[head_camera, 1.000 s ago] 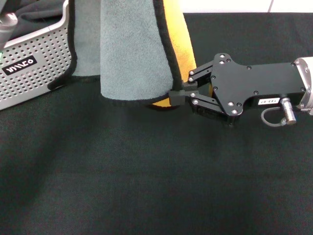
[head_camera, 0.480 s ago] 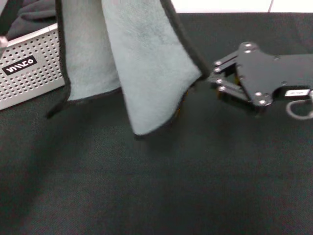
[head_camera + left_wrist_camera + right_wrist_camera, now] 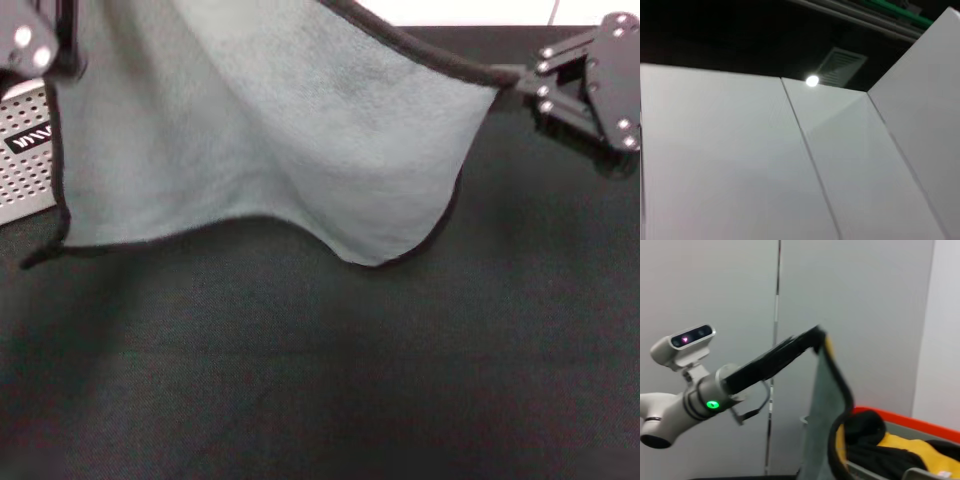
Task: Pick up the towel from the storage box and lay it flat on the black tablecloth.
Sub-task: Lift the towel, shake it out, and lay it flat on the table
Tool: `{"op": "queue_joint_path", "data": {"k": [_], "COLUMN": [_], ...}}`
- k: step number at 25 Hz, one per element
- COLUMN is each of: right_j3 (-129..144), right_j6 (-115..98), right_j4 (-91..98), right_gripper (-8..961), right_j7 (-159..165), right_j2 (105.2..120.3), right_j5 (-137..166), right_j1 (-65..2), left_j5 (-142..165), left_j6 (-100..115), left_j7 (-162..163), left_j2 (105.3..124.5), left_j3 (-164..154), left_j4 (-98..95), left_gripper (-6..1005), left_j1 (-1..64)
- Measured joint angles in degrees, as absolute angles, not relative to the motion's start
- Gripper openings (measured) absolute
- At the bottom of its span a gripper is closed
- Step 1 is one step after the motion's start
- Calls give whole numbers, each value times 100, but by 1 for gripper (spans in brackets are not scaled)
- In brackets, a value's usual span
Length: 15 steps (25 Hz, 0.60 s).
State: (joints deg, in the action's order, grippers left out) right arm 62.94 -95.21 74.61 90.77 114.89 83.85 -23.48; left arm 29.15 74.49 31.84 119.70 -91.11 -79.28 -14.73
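Observation:
The grey-green towel (image 3: 260, 130) hangs spread wide above the black tablecloth (image 3: 330, 380), its black-edged lower rim sagging just over the cloth. My left gripper (image 3: 55, 35) is shut on the towel's upper left corner, above the storage box (image 3: 20, 170). At the upper right, my right gripper (image 3: 512, 76) is shut on the other top corner, pulling that edge taut. The right wrist view shows the left gripper (image 3: 812, 339) pinching the towel (image 3: 822, 405), which hangs edge-on with a strip of yellow reverse showing. The left wrist view shows only walls and ceiling.
The perforated grey box sits at the left edge of the table, mostly hidden by the towel. In the right wrist view, a pile of black and yellow fabric (image 3: 880, 445) lies next to an orange rim (image 3: 905, 422). Open tablecloth stretches across the near half.
The right gripper has risen, the left has come down, and they have moved apart. The towel, hanging folded a second ago with its yellow side showing, is now stretched open. The right gripper has travelled to the far right.

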Motion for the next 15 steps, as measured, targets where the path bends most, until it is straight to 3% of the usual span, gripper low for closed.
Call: {"op": "queue_joint_path", "data": {"k": [15], "right_j3": [5937], "right_j6": [-9428], "right_j4": [8315], "right_gripper": [0], "right_j7": [9450], "right_j2": [11492], "right_j5": [8438], "right_j1": [-2291], "left_j5": [4806], "left_j6": [8891], "left_j7": [6079], "left_j2": [11964], "left_j3": [-7305], "left_j4": [-7746], "left_gripper": [12], "left_j1": [-1204]}}
